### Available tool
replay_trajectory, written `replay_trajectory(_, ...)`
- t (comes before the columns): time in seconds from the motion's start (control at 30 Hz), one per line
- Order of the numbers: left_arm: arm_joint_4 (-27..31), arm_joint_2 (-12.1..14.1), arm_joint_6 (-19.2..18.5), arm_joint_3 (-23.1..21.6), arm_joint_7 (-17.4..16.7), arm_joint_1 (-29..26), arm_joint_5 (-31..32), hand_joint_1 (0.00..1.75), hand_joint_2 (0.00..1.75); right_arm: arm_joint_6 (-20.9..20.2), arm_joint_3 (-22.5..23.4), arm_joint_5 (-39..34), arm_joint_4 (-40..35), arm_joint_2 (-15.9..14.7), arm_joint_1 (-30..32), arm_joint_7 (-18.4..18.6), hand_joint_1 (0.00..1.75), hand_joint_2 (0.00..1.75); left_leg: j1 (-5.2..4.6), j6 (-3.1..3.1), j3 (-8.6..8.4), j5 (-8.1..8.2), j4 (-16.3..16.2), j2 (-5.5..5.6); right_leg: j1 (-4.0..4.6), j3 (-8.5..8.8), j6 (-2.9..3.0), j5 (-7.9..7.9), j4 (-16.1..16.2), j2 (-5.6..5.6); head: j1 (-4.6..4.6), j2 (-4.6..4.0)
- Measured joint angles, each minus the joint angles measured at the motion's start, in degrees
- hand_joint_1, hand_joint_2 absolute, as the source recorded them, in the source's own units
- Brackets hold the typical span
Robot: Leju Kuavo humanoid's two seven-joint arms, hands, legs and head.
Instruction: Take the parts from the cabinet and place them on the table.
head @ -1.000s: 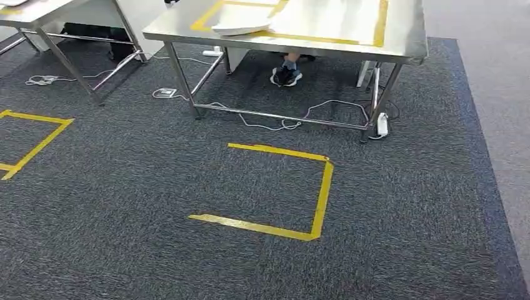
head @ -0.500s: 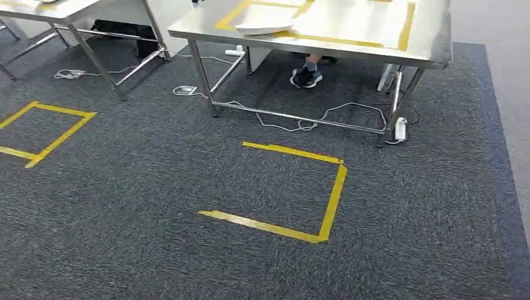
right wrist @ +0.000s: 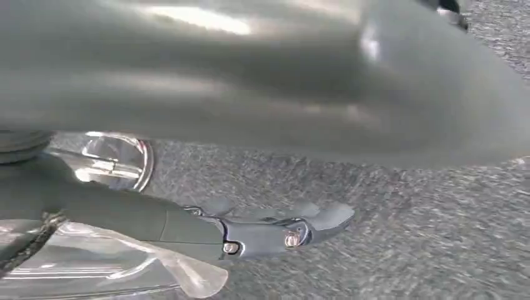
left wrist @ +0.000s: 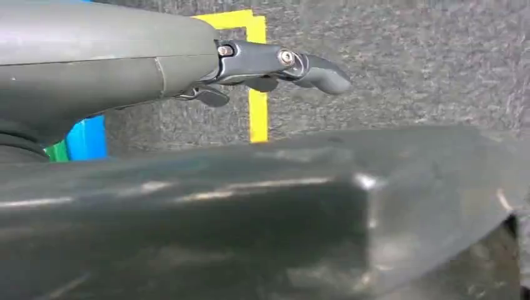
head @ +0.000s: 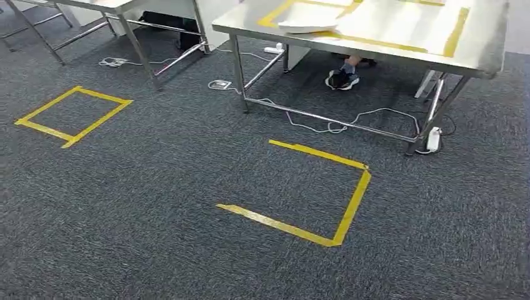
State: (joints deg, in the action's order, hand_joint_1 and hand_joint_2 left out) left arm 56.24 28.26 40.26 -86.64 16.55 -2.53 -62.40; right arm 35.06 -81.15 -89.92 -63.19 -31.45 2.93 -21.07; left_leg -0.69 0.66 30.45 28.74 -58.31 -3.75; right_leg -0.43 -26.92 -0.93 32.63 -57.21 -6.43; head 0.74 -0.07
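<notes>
Carpet (head: 156,206) fills the head view, with a yellow tape outline (head: 312,187) on it in front of the steel table (head: 375,37). A white part (head: 307,25) already lies on that table, inside its taped frame. Under it, a person's shoe (head: 341,79) and loose cables (head: 325,125). The left hand (left wrist: 275,65) hangs over the floor, fingers extended, holding nothing. The right hand (right wrist: 275,231) has a clear plastic bag (right wrist: 112,269) by it; whether it grips the bag, I cannot tell.

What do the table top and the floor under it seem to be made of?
The table top looks like brushed stainless steel: silver-grey with soft light reflections, marked with yellow tape. The floor seems to be carpet, dark grey and speckled, with a matte, fibrous look.
</notes>
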Motion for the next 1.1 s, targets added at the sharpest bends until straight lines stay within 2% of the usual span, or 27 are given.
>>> replay_trajectory(0.07,0.00,0.11,0.00,-0.02,0.02,-0.35,-0.02,0.00,0.00,-0.02,0.15,0.02,0.09,0.02,-0.11,0.07,0.00,0.00,-0.14,0.10,0.51,-0.04,-0.02,1.09,-0.09,0.16,-0.42,-0.18,0.30,-1.09,-0.02,0.00)
replay_trajectory(0.1,0.02,0.15,0.00,0.00,0.20,-0.46,-0.09,0.00,0.00,0.00,0.26,0.04,0.11,0.02,-0.13,0.07,0.00,0.00,0.14,0.52,0.21,-0.41,0.74,1.61,0.01,0.27,-0.79,0.11,0.32,-1.34,0.11,0.00)
replay_trajectory(0.13,0.11,0.13,0.00,0.00,0.35,-0.51,-0.44,0.00,0.00,0.04,0.28,0.04,0.13,0.02,-0.21,0.09,0.00,0.00,0.38,0.62,0.16,-0.67,1.08,1.87,-0.30,-0.14,-0.99,0.88,-0.22,1.03,0.11,0.00)
replay_trajectory(0.17,0.26,0.17,0.00,0.04,0.59,-0.43,-0.68,0.00,0.00,0.22,0.33,0.07,0.15,0.02,-0.14,0.04,0.00,0.00,0.41,0.92,0.38,-0.81,1.12,2.44,-0.40,-1.68,-1.06,2.98,-3.27,4.56,0.28,0.00)
replay_trajectory(0.2,0.33,0.17,0.00,0.09,0.74,-0.23,-1.07,0.00,0.00,0.33,0.33,0.04,0.20,0.02,-0.09,0.04,0.00,0.00,0.42,1.06,0.58,-0.88,1.09,2.99,-0.44,-3.75,-1.15,5.08,-7.58,5.65,0.39,0.00)
replay_trajectory(0.27,0.85,0.11,0.00,0.13,1.44,-0.08,-2.69,0.00,0.00,0.99,0.24,-0.02,0.22,0.02,-0.01,0.07,0.00,0.00,0.21,1.30,0.84,-1.02,1.07,4.17,-0.29,-8.38,-1.24,8.04,-16.45,6.27,0.37,0.00)
replay_trajectory(0.3,1.11,0.11,0.00,0.13,1.79,-0.15,-3.76,0.00,0.00,1.31,0.00,0.02,0.22,0.02,0.01,0.04,0.00,0.00,0.09,1.35,0.83,-1.07,1.05,4.88,-0.27,-9.40,-1.19,7.43,-17.83,6.30,0.28,0.00)
replay_trajectory(0.33,1.27,0.13,0.00,0.13,2.08,-0.22,-4.37,0.00,0.00,1.71,-0.26,0.13,0.22,0.02,-0.02,0.04,0.00,0.00,0.00,1.34,0.76,-1.08,1.04,5.50,-0.24,-8.96,-1.05,5.53,-16.28,6.33,0.31,0.00)
replay_trajectory(0.37,1.51,0.15,0.00,0.13,2.38,-0.21,-5.09,0.00,0.00,2.10,-0.46,0.24,0.22,0.02,-0.06,-0.02,0.00,0.00,-0.06,1.30,0.68,-1.11,0.99,6.11,-0.20,-7.43,-0.83,2.80,-12.56,6.47,0.28,0.00)
replay_trajectory(0.4,1.70,0.15,0.00,0.13,2.79,-0.17,-5.77,0.00,0.00,2.52,-0.68,0.35,0.22,0.02,-0.15,-0.07,0.00,0.00,-0.09,1.27,0.58,-1.12,0.90,6.77,-0.15,-5.01,-0.55,-0.26,-7.09,7.08,0.31,0.00)
replay_trajectory(0.43,1.95,0.13,0.00,0.13,3.19,-0.10,-6.41,0.00,0.00,2.84,-0.96,0.44,0.22,0.00,-0.30,-0.11,0.00,0.00,-0.09,1.21,0.57,-1.14,0.81,7.30,-0.08,-2.86,-0.12,-2.30,-2.40,8.74,0.33,0.00)
replay_trajectory(0.47,2.10,0.09,-0.18,0.13,3.67,-0.03,-7.26,0.00,0.00,3.17,-1.44,0.46,0.22,-0.11,-0.59,-0.13,0.00,0.00,-0.36,0.90,0.85,-1.20,0.63,7.76,-0.13,-2.20,0.16,-1.30,-0.84,10.88,0.24,0.00)
replay_trajectory(0.53,2.27,0.09,-0.57,0.13,4.28,0.25,-8.50,0.00,0.00,3.85,-2.32,0.46,0.22,-0.15,-1.15,-0.18,0.00,0.00,0.08,0.25,1.54,-1.51,0.49,8.79,0.04,-2.16,0.27,-1.32,-0.06,10.02,0.24,0.00)
replay_trajectory(0.57,2.40,0.09,-0.81,0.13,4.54,0.26,-9.03,0.00,0.00,3.98,-2.51,0.26,0.22,-0.22,-1.36,-0.11,0.00,0.00,0.27,-0.12,1.79,-1.75,0.54,9.35,0.23,-1.86,0.47,-1.41,-0.06,9.52,0.24,0.00)
replay_trajectory(0.6,2.47,0.17,-0.85,0.09,4.72,0.17,-9.33,0.00,0.00,4.07,-2.77,0.28,0.22,-0.22,-1.60,-0.11,0.00,0.00,0.15,-0.46,1.99,-1.92,0.50,9.96,0.04,-1.51,0.95,-1.81,0.38,8.95,0.24,0.00)
replay_trajectory(0.63,2.49,0.22,-0.90,0.07,4.76,0.15,-9.62,0.00,0.00,4.13,-3.01,0.28,0.22,-0.22,-1.85,-0.11,0.00,0.00,0.20,-0.58,2.15,-1.33,-0.27,8.75,-0.36,-1.28,1.28,-2.33,0.95,7.96,0.22,0.00)
replay_trajectory(0.67,2.56,0.21,-0.98,0.07,4.85,0.19,-9.74,0.00,0.00,4.26,-3.19,0.28,0.22,-0.22,-1.73,-0.13,0.00,0.00,0.12,-1.08,3.03,0.28,-2.05,6.36,-0.37,-1.13,1.57,-2.43,1.25,7.44,-0.16,0.00)
replay_trajectory(0.7,2.56,0.26,-1.01,0.04,4.96,0.24,-10.12,0.00,0.00,4.42,-3.30,0.26,0.22,-0.22,-1.73,-0.13,0.00,0.00,0.36,-1.59,4.77,2.73,-5.93,5.12,-0.39,-1.14,1.61,-2.43,1.25,6.65,-0.31,0.00)
replay_trajectory(0.77,2.60,0.22,-1.01,0.04,5.25,0.50,-10.86,0.00,0.00,4.61,-3.74,0.07,0.22,-0.22,-1.75,-0.15,0.00,0.00,1.03,-2.34,9.06,6.76,-15.27,4.45,-0.40,-1.43,1.61,-2.32,1.22,4.94,-0.28,0.00)
replay_trajectory(0.8,2.67,0.22,-1.01,0.04,5.33,0.47,-11.30,0.00,0.00,4.63,-3.91,0.02,0.22,-0.22,-1.74,-0.20,0.00,0.00,1.41,-2.69,9.96,6.95,-17.30,4.37,-0.45,-1.71,1.49,-2.21,1.21,4.20,-0.26,0.00)
replay_trajectory(0.83,2.69,0.22,-1.01,0.02,5.40,0.43,-11.43,0.00,0.00,4.63,-4.07,0.02,0.22,-0.22,-1.80,-0.22,0.00,0.00,1.77,-3.03,9.32,5.81,-16.50,4.23,-0.57,-1.64,1.35,-2.01,1.21,3.44,-0.26,0.00)
replay_trajectory(0.87,2.73,0.24,-1.01,-0.02,5.40,0.27,-11.43,0.00,0.00,4.63,-4.15,0.02,0.22,-0.20,-1.89,-0.24,0.00,0.00,2.07,-3.33,7.65,3.89,-13.29,3.99,-0.75,-1.49,1.15,-1.86,1.20,2.80,-0.28,0.00)
replay_trajectory(0.9,2.80,0.26,-1.01,-0.02,5.42,0.21,-11.48,0.00,0.00,4.63,-4.22,0.02,0.22,-0.20,-1.91,-0.26,0.00,0.00,2.31,-3.69,4.96,1.60,-8.36,3.35,-1.01,-1.23,0.82,-1.66,1.17,2.18,-0.24,0.00)
replay_trajectory(0.93,2.86,0.28,-1.01,-0.04,5.42,0.25,-11.52,0.00,0.00,4.63,-4.28,0.02,0.22,-0.20,-1.92,-0.28,0.00,0.00,2.56,-4.10,1.57,-0.63,-2.48,1.48,-1.21,-0.82,0.25,-1.32,1.07,1.55,-0.31,0.00)
replay_trajectory(0.97,2.95,0.15,-1.01,-0.04,5.46,0.46,-11.52,0.00,0.00,4.68,-4.35,0.02,0.24,-0.41,-1.90,-0.28,0.00,0.00,2.28,-4.38,0.14,-0.13,0.47,-1.16,-0.62,-0.40,-0.48,-0.91,0.85,1.00,-0.52,0.00)
replay_trajectory(1.0,2.97,0.28,-1.03,-0.02,5.59,0.50,-11.67,0.00,0.00,4.70,-4.52,0.04,0.20,-0.39,-1.93,-0.28,0.00,0.00,2.16,-3.19,0.15,-0.53,0.41,0.12,-0.81,-0.36,-0.89,-0.70,0.76,0.66,-0.59,0.00)
replay_trajectory(1.1,3.04,0.20,-1.18,-0.11,5.99,0.41,-13.12,0.00,0.00,4.81,-4.61,0.00,0.24,-0.48,-2.36,-0.33,0.00,0.00,1.83,-1.70,0.89,-0.54,0.34,1.72,-0.98,1.02,-1.80,-0.99,1.50,-0.86,-0.22,0.00)
